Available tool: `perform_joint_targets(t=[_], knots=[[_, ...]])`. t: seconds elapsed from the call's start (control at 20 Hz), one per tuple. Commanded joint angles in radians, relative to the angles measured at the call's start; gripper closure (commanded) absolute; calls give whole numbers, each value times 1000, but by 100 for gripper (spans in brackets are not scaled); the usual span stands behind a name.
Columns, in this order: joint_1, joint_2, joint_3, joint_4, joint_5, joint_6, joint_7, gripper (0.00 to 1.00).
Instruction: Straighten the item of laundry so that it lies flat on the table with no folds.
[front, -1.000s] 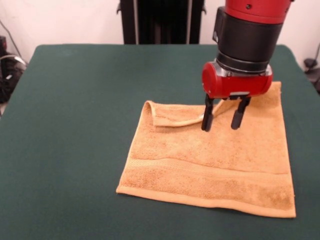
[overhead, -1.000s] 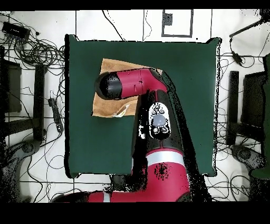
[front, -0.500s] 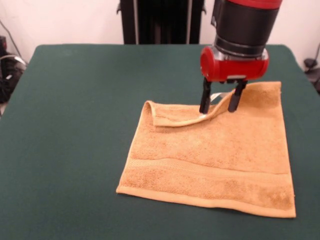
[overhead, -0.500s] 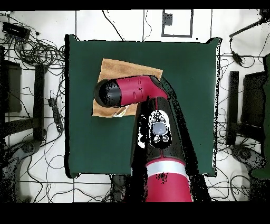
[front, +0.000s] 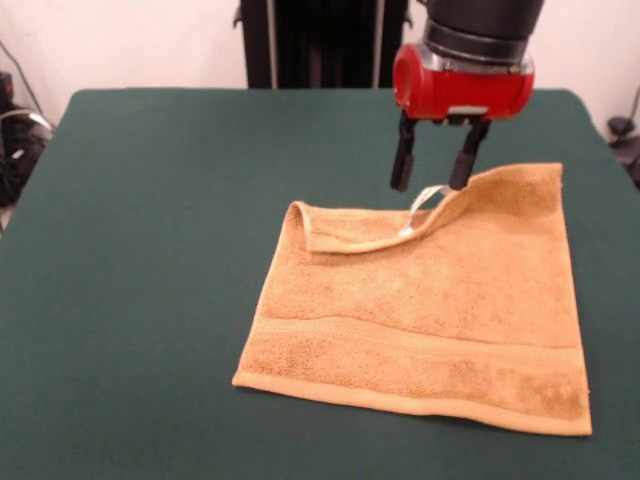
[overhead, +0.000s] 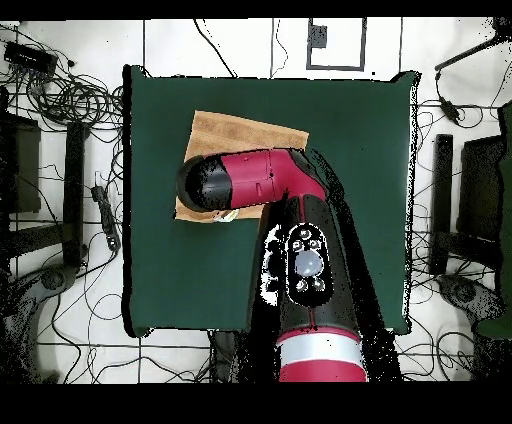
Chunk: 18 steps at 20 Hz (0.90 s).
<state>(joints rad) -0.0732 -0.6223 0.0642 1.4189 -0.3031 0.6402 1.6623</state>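
The golden-orange towel (front: 430, 310) lies on the dark green counter (front: 150, 250), toward the right-hand side as seen from the front. Most of it is spread flat: the near edge runs straight, with a woven band crossing just above it, and the right side reaches up to a corner at the far right. The far-left corner is not flat. It is folded over onto the towel's top face, making a narrow flap whose hemmed edge curves from a rounded bump at the left across to the middle of the far edge. A small white tag (front: 424, 203) sticks up in a loop from where that flap ends.

The end effector (front: 429, 168) hangs well above the tag and the far edge of the towel, its two dark fingers (front: 402, 160) pointing down and spread apart with nothing between them. Their tips are well clear of the cloth; the one on the right as seen from the front only looks close to the raised hem. Above them sits the red wrist housing (front: 462, 85) under a black cylinder.

From overhead, the red and black arm (overhead: 262, 178) stretches across the counter and covers much of the towel, leaving a strip of the cloth's far side and a sliver of its near edge showing.
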Motion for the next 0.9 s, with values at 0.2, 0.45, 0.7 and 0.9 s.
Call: perform_joint_targets(t=[0.2,0.45,0.7,0.9], knots=[[26,60,20,76,-24,-15,98,0],[8,124,41,-12,-17,29,60,0],[16,203,26,-94,-13,38,90,0],[11,252,26,-125,-10,32,92,0]])
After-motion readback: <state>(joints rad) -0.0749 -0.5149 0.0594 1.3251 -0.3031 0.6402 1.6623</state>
